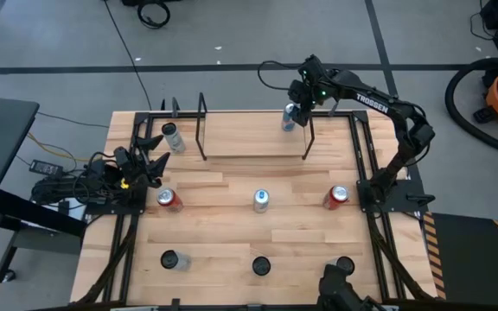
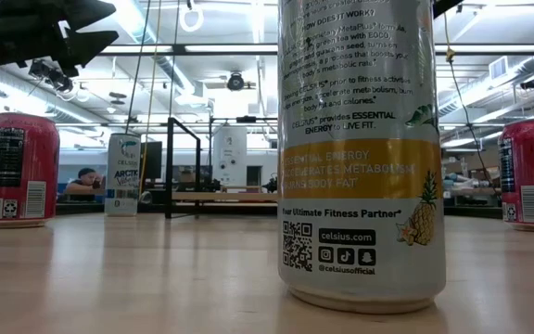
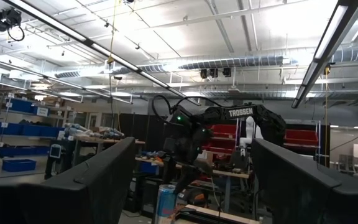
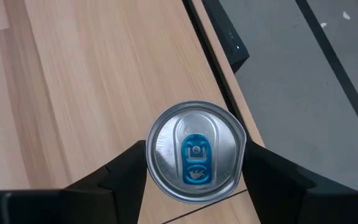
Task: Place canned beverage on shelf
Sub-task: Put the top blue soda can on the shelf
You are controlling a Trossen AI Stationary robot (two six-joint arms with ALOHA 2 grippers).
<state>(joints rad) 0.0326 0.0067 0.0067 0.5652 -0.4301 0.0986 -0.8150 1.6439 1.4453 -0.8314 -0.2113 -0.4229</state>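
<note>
The shelf [image 1: 253, 136], a light wood board with black rod end frames, stands at the table's far middle. My right gripper [image 1: 294, 108] is over the shelf's right end, shut on a blue can with a blue tab [image 4: 195, 152]. The can also shows in the high view [image 1: 290, 118] and far off in the left wrist view [image 2: 230, 156]. My left gripper [image 1: 150, 160] waits open and empty at the table's left edge. My right gripper pinches the can between its two fingers [image 4: 126, 171], one on each side of the can's wall just below the top rim [image 4: 151, 155]. The fingers come from above, pointing down. The can is upright over the shelf board; I cannot tell whether its base rests on it.
A silver can [image 1: 173, 138] stands left of the shelf. Two red cans [image 1: 169, 199] [image 1: 338, 197] and a blue-topped can [image 1: 260, 200] stand in a row mid-table. Three dark-topped cans [image 1: 260, 266] stand near the front edge. Most of the shelf board is bare.
</note>
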